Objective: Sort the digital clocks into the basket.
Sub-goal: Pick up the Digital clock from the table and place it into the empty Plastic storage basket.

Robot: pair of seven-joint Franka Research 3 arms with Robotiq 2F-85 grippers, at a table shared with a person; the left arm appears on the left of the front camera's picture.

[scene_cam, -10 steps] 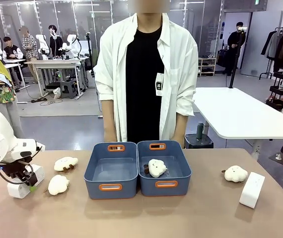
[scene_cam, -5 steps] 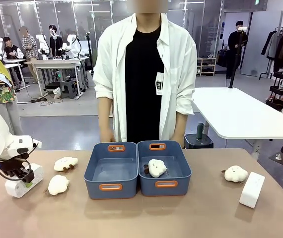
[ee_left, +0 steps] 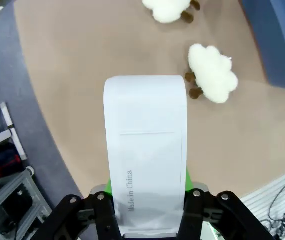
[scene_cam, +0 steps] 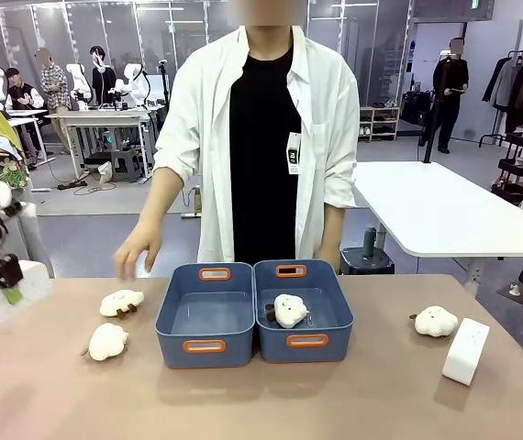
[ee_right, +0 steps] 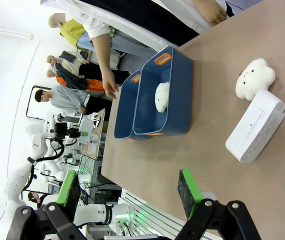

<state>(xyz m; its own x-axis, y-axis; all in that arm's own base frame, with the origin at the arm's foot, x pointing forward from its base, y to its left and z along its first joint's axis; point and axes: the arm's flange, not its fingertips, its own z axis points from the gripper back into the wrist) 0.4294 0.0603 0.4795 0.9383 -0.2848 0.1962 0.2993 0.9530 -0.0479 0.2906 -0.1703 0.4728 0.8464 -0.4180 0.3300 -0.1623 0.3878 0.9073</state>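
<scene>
My left gripper (scene_cam: 3, 286) hangs above the table's far left edge, shut on a white digital clock (scene_cam: 30, 275). In the left wrist view this clock (ee_left: 146, 150) stands between the green pads (ee_left: 109, 189) of the left gripper (ee_left: 147, 192), its back face showing small print. A second digital clock (scene_cam: 466, 350) stands on the table at the right, near my open right gripper (ee_right: 127, 192), which hovers short of that clock (ee_right: 256, 126). Two blue baskets sit side by side mid-table: the left basket (scene_cam: 172, 323) is empty, the right basket (scene_cam: 342, 316) holds a plush toy (scene_cam: 289, 310).
Two plush toys (scene_cam: 121, 302) (scene_cam: 107, 341) lie left of the baskets, and another plush (scene_cam: 436, 321) lies beside the right clock. The person's hand (scene_cam: 138, 252) reaches over the table's far left side, above the plush toys.
My left gripper has lifted the clock off the table and carried it up and to the left. The person's hand has come forward over the table.
</scene>
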